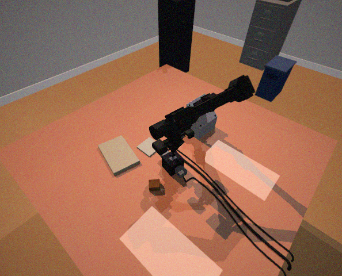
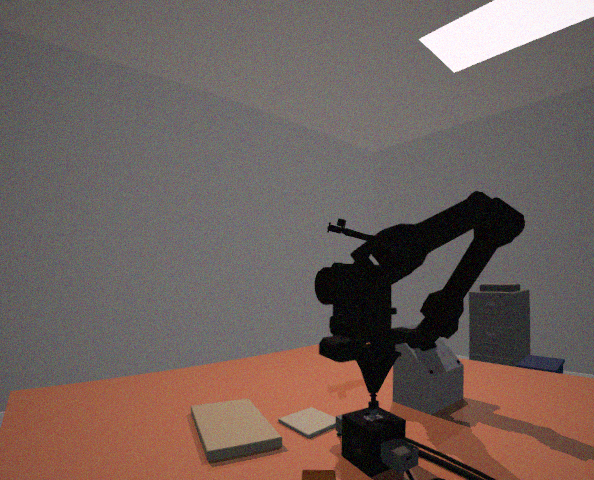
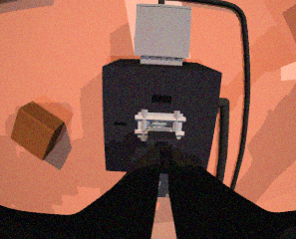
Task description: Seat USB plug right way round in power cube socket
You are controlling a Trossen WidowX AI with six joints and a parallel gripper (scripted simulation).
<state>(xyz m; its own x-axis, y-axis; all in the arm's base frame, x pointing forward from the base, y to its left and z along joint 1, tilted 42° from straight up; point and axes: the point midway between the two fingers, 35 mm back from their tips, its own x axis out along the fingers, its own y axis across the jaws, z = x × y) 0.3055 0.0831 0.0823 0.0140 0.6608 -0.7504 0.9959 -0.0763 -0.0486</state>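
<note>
The black power cube (image 1: 168,167) (image 2: 362,441) (image 3: 123,95) stands upright on the table. The socket (image 2: 374,415) (image 3: 159,124) on its top has a pale metal surround. My gripper (image 1: 173,148) (image 2: 373,393) (image 3: 163,156) points straight down over the cube and is shut on the small dark USB plug (image 2: 373,404). The plug's lower end is at or just above the socket in the exterior view. In the wrist view the dark fingertips and plug cover the area beside the surround's near edge. How deep the plug sits and which way round it is cannot be made out.
A grey plug block (image 1: 181,171) (image 2: 399,453) (image 3: 162,31) sticks out of the cube's side. Black cables (image 1: 219,192) (image 3: 244,90) run away from it. A brown block (image 1: 154,183) (image 3: 35,129), a tan slab (image 1: 119,154) (image 2: 235,428) and a pale pad (image 1: 147,146) (image 2: 307,421) lie nearby.
</note>
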